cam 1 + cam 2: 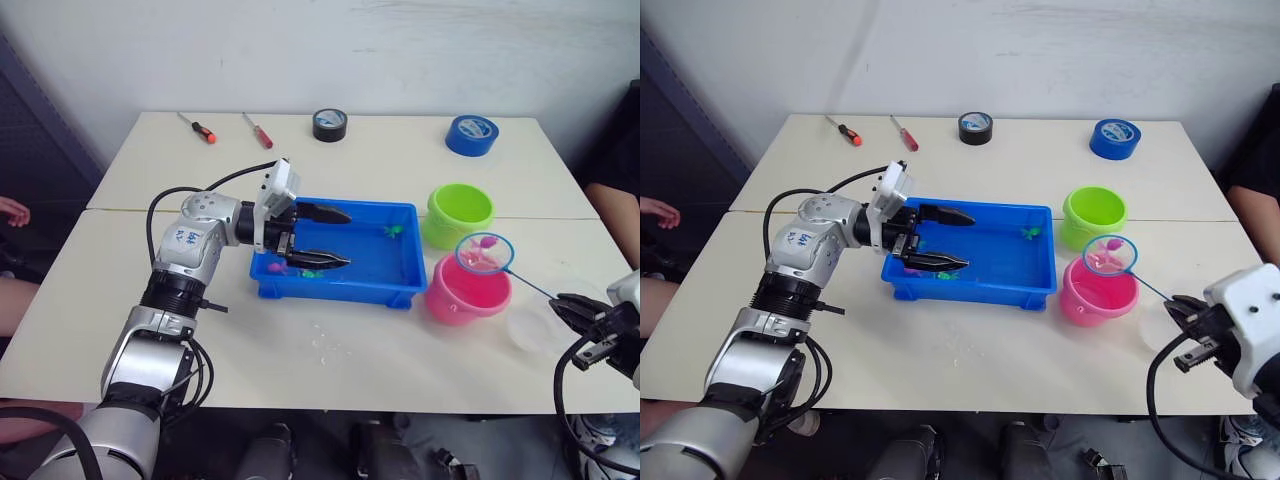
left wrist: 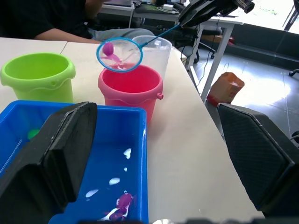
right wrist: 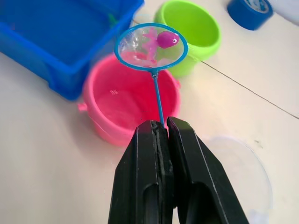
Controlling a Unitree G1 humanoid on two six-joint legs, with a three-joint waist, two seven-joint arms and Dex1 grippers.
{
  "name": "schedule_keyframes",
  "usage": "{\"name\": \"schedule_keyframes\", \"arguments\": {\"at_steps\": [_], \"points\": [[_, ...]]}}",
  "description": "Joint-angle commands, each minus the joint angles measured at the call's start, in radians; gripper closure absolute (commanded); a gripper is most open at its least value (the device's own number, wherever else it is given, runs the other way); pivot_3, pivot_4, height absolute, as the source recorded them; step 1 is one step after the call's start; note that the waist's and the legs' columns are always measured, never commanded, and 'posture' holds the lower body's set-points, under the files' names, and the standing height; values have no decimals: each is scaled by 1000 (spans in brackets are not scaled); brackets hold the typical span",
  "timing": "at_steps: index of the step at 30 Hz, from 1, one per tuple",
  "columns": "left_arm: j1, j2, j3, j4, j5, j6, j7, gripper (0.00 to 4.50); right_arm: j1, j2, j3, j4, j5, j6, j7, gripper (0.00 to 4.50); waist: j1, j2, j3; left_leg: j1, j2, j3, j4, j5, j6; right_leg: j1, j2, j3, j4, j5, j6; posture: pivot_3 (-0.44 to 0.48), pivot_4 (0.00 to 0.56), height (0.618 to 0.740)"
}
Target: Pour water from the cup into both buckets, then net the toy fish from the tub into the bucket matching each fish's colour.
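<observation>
My right hand (image 3: 161, 133) is raised over the near right edge of the tabletop (image 1: 400, 150), and its two black fingers are squeezed tight on the thin handle of the net (image 3: 151, 46). I hold the net out so its blue ring hangs just over the pink bucket (image 1: 466, 290), because a pink fish (image 3: 167, 39) sits in the mesh and I think it belongs in that bucket. The next thing, I think, is to tip the net so the fish drops in, and I should go slow or it may fall on the tabletop. The green bucket (image 1: 460, 213) stands just behind the pink one, a bit farther away. The clear cup (image 3: 243, 175) stands right by my right hand, on the right side of the pink bucket. My left hand (image 1: 322, 237) is over the left part of the blue tub (image 1: 340, 288), with its fingers spread wide and holding nothing; it hovers there without touching the tub. In the tub I can see a green fish (image 1: 392, 231) near the far right corner and a pink one (image 2: 124, 201) at the near side, so there are more to catch. The tabletop is pale and smooth, made of pieces pushed together. At its far edge lie two screwdrivers (image 1: 198, 127), a black roll of tape (image 1: 329, 124) and a blue roll of tape (image 1: 471, 134). A plain light wall (image 1: 350, 50) is behind it, and a person's arm (image 1: 612, 205) is at the far right.
</observation>
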Motion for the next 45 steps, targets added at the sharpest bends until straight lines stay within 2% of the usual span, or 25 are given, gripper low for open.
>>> {"name": "schedule_keyframes", "arguments": {"at_steps": [1, 6, 11, 14, 19, 21, 24, 28, 32, 34, 36, 39, 41, 45], "points": [[-47, -17, 2, 21, 13, -33, -19, 53, 115, -29, 30, -43, -251, -275, 17, 4500, -1, 0, 0, 0, 0, 0, 0, 0, 0, 0, 0, 0, 0, 0, 0, 0, 150, 736], [-70, -28, 10, 51, 27, -54, -29, 53, 255, -72, 87, 77, -646, -724, -4, 4500, -6, -1, 0, 3, -1, 2, 0, 0, -1, 2, 1, 1, 0, 0, 1, 0, 150, 736], [-75, -22, 16, 65, 42, -67, -31, 53, 345, -121, 32, 259, -999, -1187, -80, 4500, -5, -2, 1, 8, -1, 3, -2, 0, 0, 6, 1, 2, -1, -1, 1, 0, 150, 736], [-80, -17, 20, 74, 48, -74, -27, 53, 321, -102, 9, 340, -1011, -1285, -111, 4500, -4, -3, 2, 8, -1, 3, -1, 1, -2, 6, 1, 3, -1, -1, 2, 0, 150, 736], [-87, -9, 26, 88, 52, -77, -30, 53, 243, -111, -12, 374, -1022, -1366, -107, 4500, -8, -3, 1, 9, -1, 3, -2, 2, -4, 6, 1, 3, -1, -1, 2, 0, 150, 736], [-88, -7, 26, 91, 54, -77, -30, 53, 202, -103, -8, 377, -984, -1355, -90, 4500, -12, -3, 2, 10, -1, 3, -2, 2, -4, 7, 1, 3, 0, -1, 2, 0, 150, 736], [-88, 8, 25, 105, 65, -82, -32, 53, 147, -79, 30, 354, -833, -1273, -32, 4500, -13, -3, 2, 10, -1, 2, -2, 2, -4, 8, 0, 3, -1, -1, 1, 0, 150, 736], [-87, 65, 37, 144, 79, -86, -53, 53, 38, -75, 100, 276, -577, -1013, 68, 4500, -27, -3, 2, 12, 0, 2, -2, 2, -4, 11, 0, 2, -1, -1, 1, 0, 150, 736], [-34, 185, 46, 149, 106, -99, -85, 53, -210, -169, 266, 243, -278, -642, 117, 4500, -48, -3, 2, 15, 1, 2, -1, 1, -1, 13, 0, 2, 0, -1, 1, 0, 150, 736], [7, 230, 52, 110, 104, -84, -90, 53, -359, -210, 382, 265, -196, -521, 118, 4500, -53, -2, 2, 16, 1, 1, -2, 1, -2, 14, 0, 2, 0, -1, 1, 0, 150, 736], [61, 266, 69, 29, 87, -43, -76, 53, -506, -232, 521, 311, -172, -467, 133, 4500, -56, -2, 2, 18, 2, 1, -3, 0, -2, 15, 0, 1, -1, -2, 0, 0, 150, 736], [157, 315, 81, -107, 87, -3, -54, 53, -697, -216, 744, 423, -235, -495, 177, 4500, -46, -2, 2, 17, 3, -1, -4, 0, -3, 14, 0, 1, -1, -2, -1, 0, 150, 736], [204, 341, 86, -170, 92, 18, -38, 53, -795, -190, 873, 509, -291, -552, 212, 4500, -39, -2, 2, 13, 3, -3, -2, 0, -3, 11, -1, -1, -1, -2, -1, 0, 150, 736], [244, 351, 97, -239, 94, 58, 28, 53, -909, -146, 1033, 663, -405, -685, 257, 4500, -23, -2, 2, 8, 0, -1, -1, 1, -5, 5, -2, 0, 1, -2, -1, 0, 150, 736]]}}
